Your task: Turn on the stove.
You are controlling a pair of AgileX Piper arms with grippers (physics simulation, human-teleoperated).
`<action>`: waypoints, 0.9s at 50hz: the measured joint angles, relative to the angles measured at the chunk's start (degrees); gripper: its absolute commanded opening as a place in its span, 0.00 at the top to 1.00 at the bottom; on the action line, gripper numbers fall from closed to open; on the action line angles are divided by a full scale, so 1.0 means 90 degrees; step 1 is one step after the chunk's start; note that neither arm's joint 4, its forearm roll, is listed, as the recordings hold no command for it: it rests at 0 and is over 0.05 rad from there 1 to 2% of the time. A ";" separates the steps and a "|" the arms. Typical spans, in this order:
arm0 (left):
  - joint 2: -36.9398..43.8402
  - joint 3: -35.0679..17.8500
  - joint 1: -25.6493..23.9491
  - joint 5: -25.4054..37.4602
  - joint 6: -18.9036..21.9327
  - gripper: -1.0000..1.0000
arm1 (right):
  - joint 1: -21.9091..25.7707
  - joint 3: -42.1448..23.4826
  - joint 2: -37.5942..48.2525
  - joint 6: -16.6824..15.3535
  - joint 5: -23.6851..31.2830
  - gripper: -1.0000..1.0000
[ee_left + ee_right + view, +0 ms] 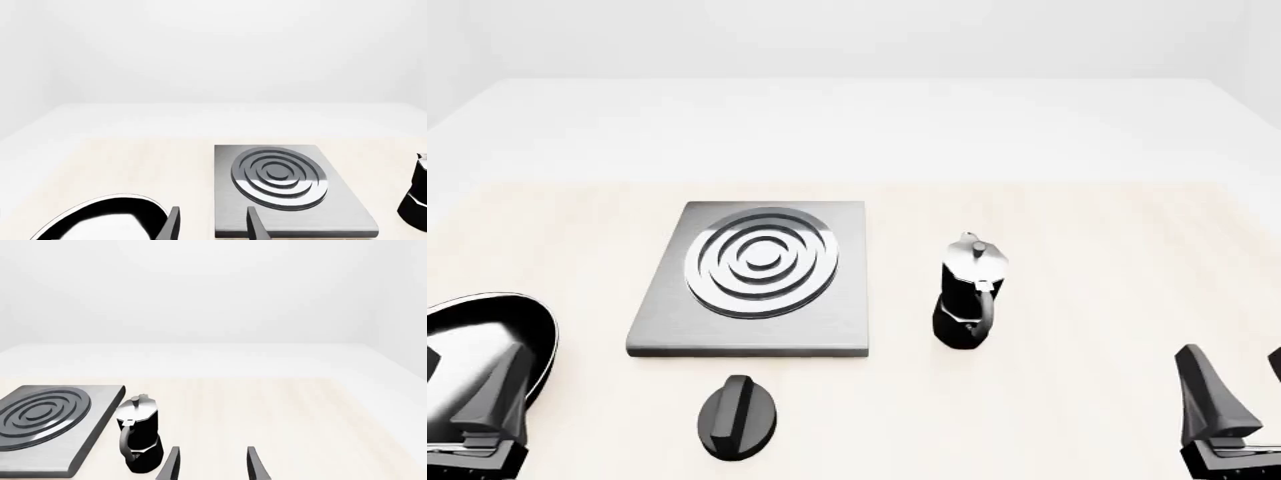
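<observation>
The stove (841, 320) is a flat grey metal slab with a ringed round burner (761, 260), lying left of centre on the table. Its black oval knob (738, 417) lies apart from it, just in front of the slab's near edge. My left gripper (471, 352) hangs open at the near left, over the frying pan, well left of the knob. My right gripper (1233, 352) is open at the near right, far from the stove. The left wrist view shows the stove (347, 205) beyond the open left gripper (213, 210); the knob is out of that view. Nothing is held.
A black frying pan (481, 350) lies at the near left under the left gripper, also visible as the pan (100, 220). A black-and-silver moka pot (970, 295) stands right of the stove, and appears as the moka pot (139, 440) beside the open right gripper (212, 450).
</observation>
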 measured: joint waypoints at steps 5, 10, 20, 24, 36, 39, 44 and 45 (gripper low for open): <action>0.0336 -0.0003 0.0018 -0.0225 0.0063 0.00 | 0.0000 -0.0005 0.0019 0.0002 -0.0010 0.00; 0.0877 -0.0016 0.0048 -0.0569 0.0127 0.00 | 0.0000 -0.0009 0.0044 0.0003 -0.0029 0.00; 0.1937 -0.0290 0.0015 -0.0750 0.0359 0.00 | -0.0001 -0.0012 0.0087 0.0004 -0.0067 0.00; 0.2241 -0.0460 -0.0053 -0.0619 0.0412 0.00 | -0.0001 -0.0013 0.0097 0.0004 -0.0077 0.00; 0.3168 -0.1028 -0.0504 -0.0189 0.0363 0.00 | -0.0001 -0.0015 0.0127 0.0003 -0.0105 0.00; 0.3404 -0.1162 -0.0653 -0.0127 0.0333 0.00 | -0.0001 -0.0015 0.0136 0.0003 -0.0113 0.00; 0.3753 -0.1348 -0.0900 -0.0066 0.0304 0.00 | -0.0001 -0.0015 0.0145 0.0003 -0.0123 0.00; 0.3812 -0.1377 -0.0945 -0.0061 0.0298 0.00 | -0.0001 -0.0014 0.0150 0.0003 -0.0129 0.00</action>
